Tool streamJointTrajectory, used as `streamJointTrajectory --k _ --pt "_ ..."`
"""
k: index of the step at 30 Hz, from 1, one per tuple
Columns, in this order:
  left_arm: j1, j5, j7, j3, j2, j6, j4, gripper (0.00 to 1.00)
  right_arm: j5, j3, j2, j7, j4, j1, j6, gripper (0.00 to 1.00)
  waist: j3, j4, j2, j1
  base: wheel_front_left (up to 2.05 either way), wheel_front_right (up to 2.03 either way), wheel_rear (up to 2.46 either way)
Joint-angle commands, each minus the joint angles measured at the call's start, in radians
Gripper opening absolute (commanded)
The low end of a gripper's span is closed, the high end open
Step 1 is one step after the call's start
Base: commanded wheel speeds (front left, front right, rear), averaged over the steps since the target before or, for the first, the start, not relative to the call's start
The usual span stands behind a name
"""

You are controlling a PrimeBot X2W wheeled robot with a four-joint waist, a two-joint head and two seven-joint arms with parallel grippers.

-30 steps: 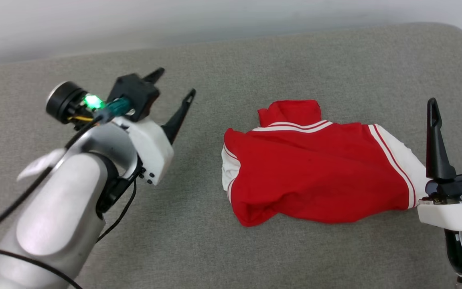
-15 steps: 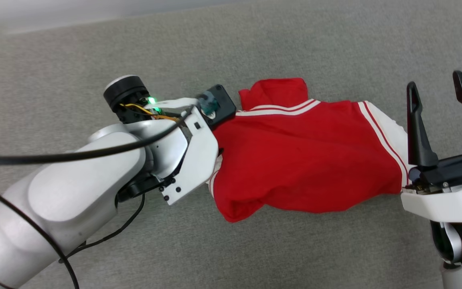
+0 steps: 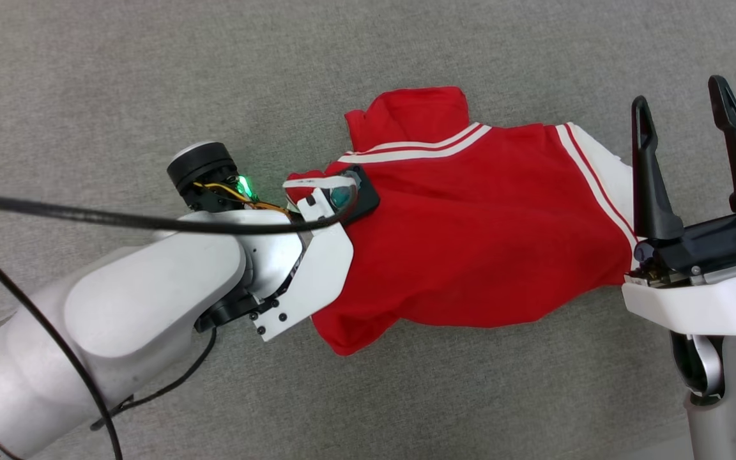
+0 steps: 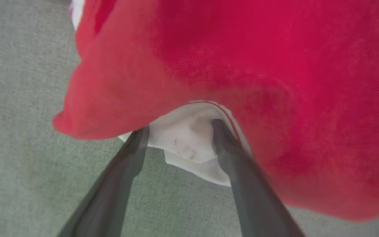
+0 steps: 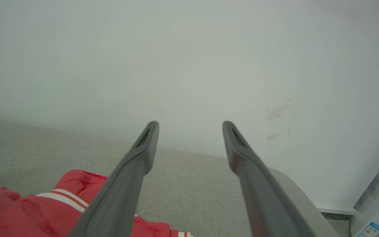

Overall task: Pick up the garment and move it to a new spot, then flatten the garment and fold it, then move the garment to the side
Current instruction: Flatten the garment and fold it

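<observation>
A grey woven surface (image 3: 119, 83) fills the head view, and in the right wrist view it ends at a pale, lightly scuffed wall (image 5: 189, 59). The garment (image 3: 470, 223) lies crumpled near the middle of this surface, plain red cloth uppermost. A band of red-and-white striped trim (image 3: 419, 145) runs across its far side, and a loose red flap lies bunched beyond that band. One white sleeve (image 3: 604, 160) with a striped edge lies at the shirt's right end. The left arm (image 3: 151, 306) reaches in from the lower left, trailing a black cable (image 3: 87, 217), with a green light (image 3: 243, 187) glowing at the wrist. The wrist hangs over the shirt's left edge and hides the fingers from the head camera. In the left wrist view the left gripper (image 4: 180, 126) points down at the shirt with its jaws spread wide. The other white sleeve (image 4: 189, 141) pokes out from under the red cloth between the two dark fingers (image 4: 229, 148), whose tips reach the shirt's edge; the blur does not show whether they press on it. The right gripper (image 3: 678, 92) stands just beside the shirt's right end, its jaws wide apart and holding nothing, its fingers pointing towards the wall. Its own camera catches a corner of the shirt at the lower left.
</observation>
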Motion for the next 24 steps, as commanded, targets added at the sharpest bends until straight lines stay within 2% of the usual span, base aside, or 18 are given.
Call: streamJointTrajectory --k 1,2,3,4,10,15,19,24 --pt "0.072 0.005 0.035 -0.037 0.01 -0.007 0.009 1.0 -0.003 0.0 0.006 -0.002 0.002 -0.013 -0.001 1.0 0.01 -0.007 0.0 -0.0001 0.0 0.0 0.0" --pt "0.083 0.012 0.047 -0.04 0.014 -0.007 0.001 1.0 -0.005 0.0 0.008 -0.002 0.002 -0.014 -0.001 1.0 0.011 -0.007 0.0 -0.0001 0.0 0.0 0.0" --pt "0.088 0.014 0.052 -0.041 0.016 -0.008 -0.006 0.23 -0.005 0.0 0.009 -0.002 0.004 -0.016 -0.001 1.0 0.011 -0.006 0.0 -0.0001 0.0 0.0 0.0" --pt "0.091 0.014 0.058 -0.041 0.019 -0.008 -0.014 0.0 -0.007 0.0 0.01 -0.002 0.006 -0.018 -0.001 1.0 0.008 -0.004 0.0 -0.0001 0.0 0.0 0.0" --pt "0.046 0.009 0.034 -0.027 0.023 -0.004 -0.04 0.0 -0.016 0.002 0.001 -0.002 0.018 -0.021 -0.001 1.0 -0.033 0.023 0.0 -0.0001 0.0 0.0 0.0" --pt "0.004 -0.028 -0.056 -0.019 0.018 -0.003 -0.038 0.0 -0.016 -0.002 -0.011 -0.002 0.026 0.001 -0.001 1.0 -0.085 0.06 0.0 -0.0001 0.0 0.0 0.0" --pt "-0.011 -0.074 -0.134 -0.019 0.065 -0.003 -0.027 0.0 -0.012 -0.012 -0.019 -0.002 0.026 0.022 -0.001 1.0 -0.122 0.092 0.0 -0.0001 0.0 0.0 0.0" --pt "0.006 -0.121 -0.195 -0.018 0.162 -0.003 0.02 0.0 -0.008 -0.022 -0.026 -0.002 0.027 0.05 -0.001 1.0 -0.155 0.126 0.0 -0.0001 0.0 0.0 0.0"
